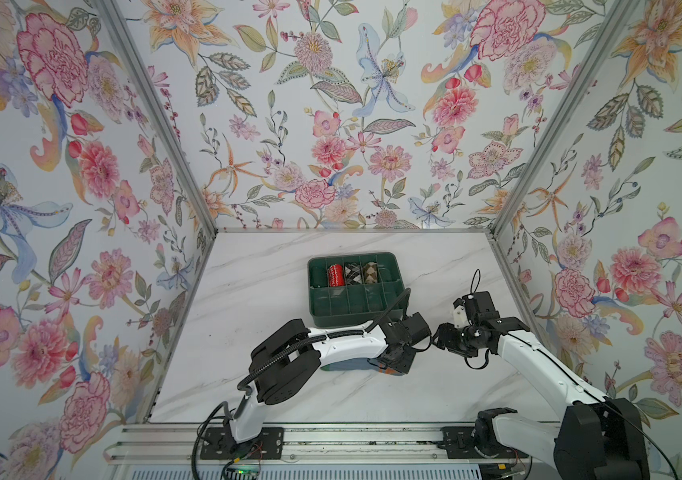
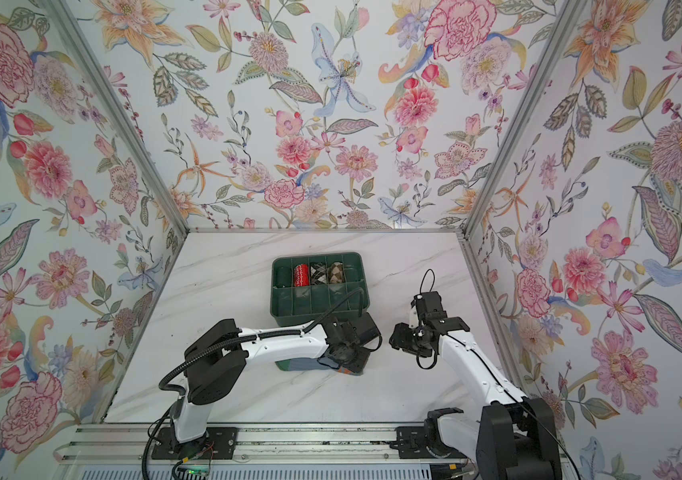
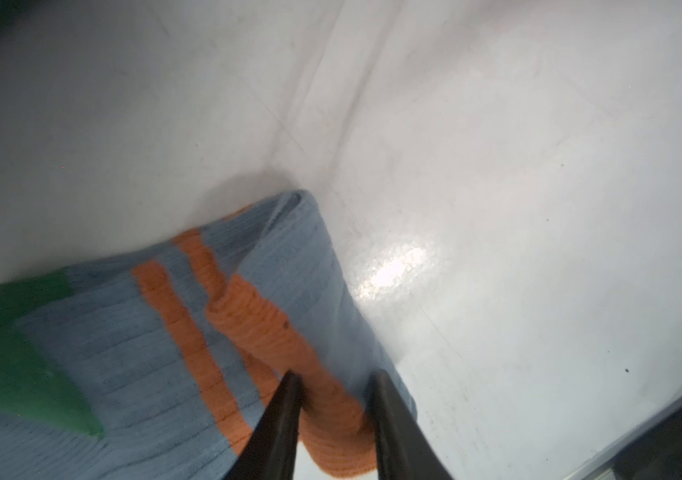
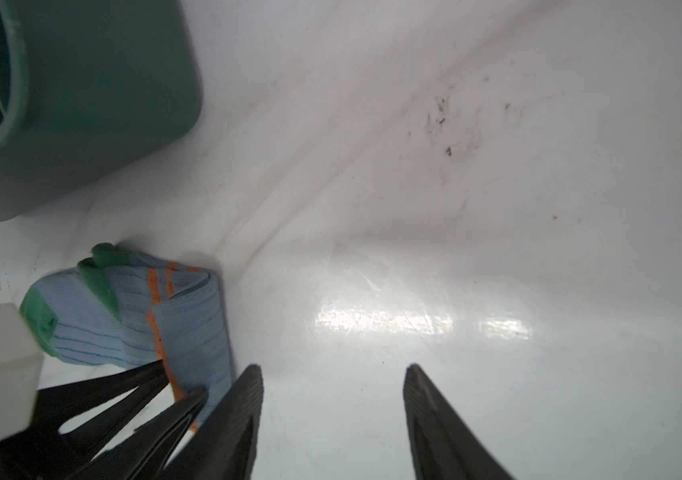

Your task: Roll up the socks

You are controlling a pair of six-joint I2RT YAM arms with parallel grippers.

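Note:
The socks (image 3: 156, 353) lie flat on the white marble table, grey-blue ribbed with green heel and toe, two orange stripes and an orange cuff. The cuff end is folded back over the leg. My left gripper (image 3: 336, 374) is closing on that folded orange cuff, one finger on each side of it; the right wrist view shows its fingers still apart at the socks' edge (image 4: 189, 324). In both top views the left arm hides most of the socks (image 1: 351, 366) (image 2: 301, 364). My right gripper (image 4: 333, 368) (image 1: 437, 336) stands open and empty over bare table, just right of the socks.
A green divided tray (image 1: 397, 270) (image 2: 362, 266) stands just behind the grippers, its corner close to the socks (image 4: 102, 104). It holds a red patterned bundle (image 1: 336, 274), a black-white argyle one (image 1: 351, 274) and a brown argyle one (image 1: 369, 272). Floral walls enclose the table.

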